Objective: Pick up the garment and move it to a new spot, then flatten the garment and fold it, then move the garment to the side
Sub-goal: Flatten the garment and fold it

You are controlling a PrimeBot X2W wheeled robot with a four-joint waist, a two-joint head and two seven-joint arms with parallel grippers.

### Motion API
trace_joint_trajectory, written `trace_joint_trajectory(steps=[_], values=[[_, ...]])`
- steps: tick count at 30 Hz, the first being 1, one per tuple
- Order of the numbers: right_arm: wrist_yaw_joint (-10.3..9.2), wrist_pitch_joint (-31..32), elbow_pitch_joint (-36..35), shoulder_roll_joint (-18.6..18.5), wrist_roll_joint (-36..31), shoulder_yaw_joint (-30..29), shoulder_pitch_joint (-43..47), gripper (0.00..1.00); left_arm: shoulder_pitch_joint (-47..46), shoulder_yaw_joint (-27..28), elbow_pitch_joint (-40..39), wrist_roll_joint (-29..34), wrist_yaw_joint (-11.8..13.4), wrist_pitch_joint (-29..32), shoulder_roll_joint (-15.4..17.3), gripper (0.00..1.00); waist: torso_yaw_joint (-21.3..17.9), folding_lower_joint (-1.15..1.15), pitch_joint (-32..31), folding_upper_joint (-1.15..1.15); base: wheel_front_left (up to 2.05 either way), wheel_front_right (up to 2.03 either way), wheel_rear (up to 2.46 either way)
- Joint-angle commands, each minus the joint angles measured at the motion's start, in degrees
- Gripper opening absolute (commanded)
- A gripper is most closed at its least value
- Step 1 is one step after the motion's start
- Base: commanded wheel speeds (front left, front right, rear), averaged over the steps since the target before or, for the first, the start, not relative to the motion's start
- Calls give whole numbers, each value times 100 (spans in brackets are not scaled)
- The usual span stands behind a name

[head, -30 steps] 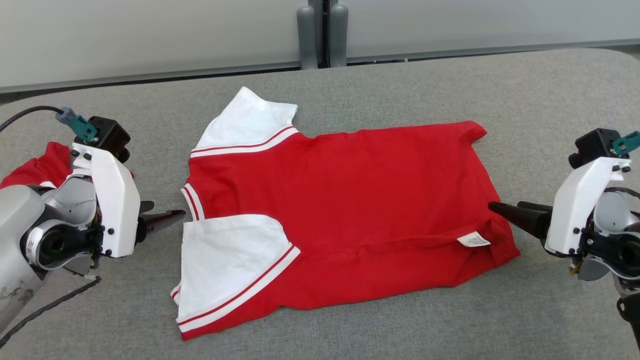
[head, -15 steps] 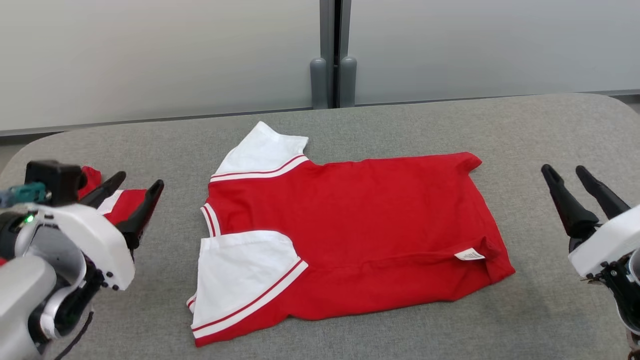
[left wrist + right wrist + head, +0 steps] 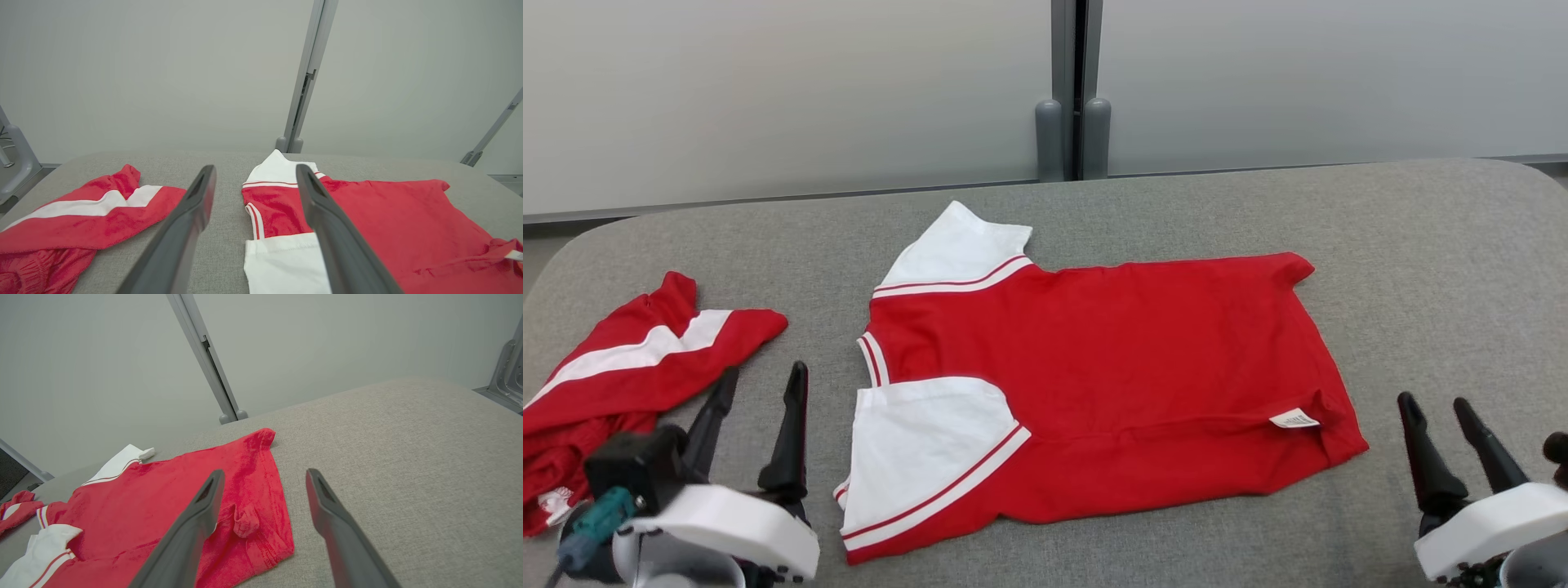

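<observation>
A red T-shirt with white sleeves, the garment, lies folded lengthwise in the middle of the grey table, collar to the left, a white label near its right hem. My left gripper hovers open by the front edge, just left of the near sleeve, with nothing between its fingers. My right gripper stands open off the shirt's lower right corner, also holding nothing.
A second red garment with a white stripe lies bunched at the table's left end. The grey padded table has bare cloth to the right of the shirt. Behind it stand pale wall panels and a grey post.
Both arms have drawn back from the shirt's ends toward the front edge and turned their fingers to point away. The camera has also tilted, showing more wall and the bunched garment.
</observation>
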Motion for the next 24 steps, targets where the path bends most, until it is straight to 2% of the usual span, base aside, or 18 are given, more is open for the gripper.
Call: trace_joint_trajectory(steps=[1,4,5,9,12,24], values=[[2,-99,152,10,-38,75,89,100,350,217,25,315,-33,-24,-167,100,9,0,-2,0,0,0,0],[2,-156,435,31,-85,235,107,100,760,500,148,667,-218,-25,-514,100,20,0,19,0,0,0,0],[2,-156,435,31,-85,235,107,100,760,500,148,667,-218,-25,-514,100,20,0,19,0,0,0,0],[3,-86,894,-48,-233,430,-101,100,999,591,435,865,-526,-25,-790,100,23,0,68,0,0,0,0],[2,29,1249,-82,-392,584,-318,100,1003,537,707,883,-659,-26,-888,100,20,0,100,0,0,0,0],[2,118,2202,-119,-892,1212,-1071,100,657,158,1254,834,-847,371,-1179,100,140,0,258,0,0,0,0]])
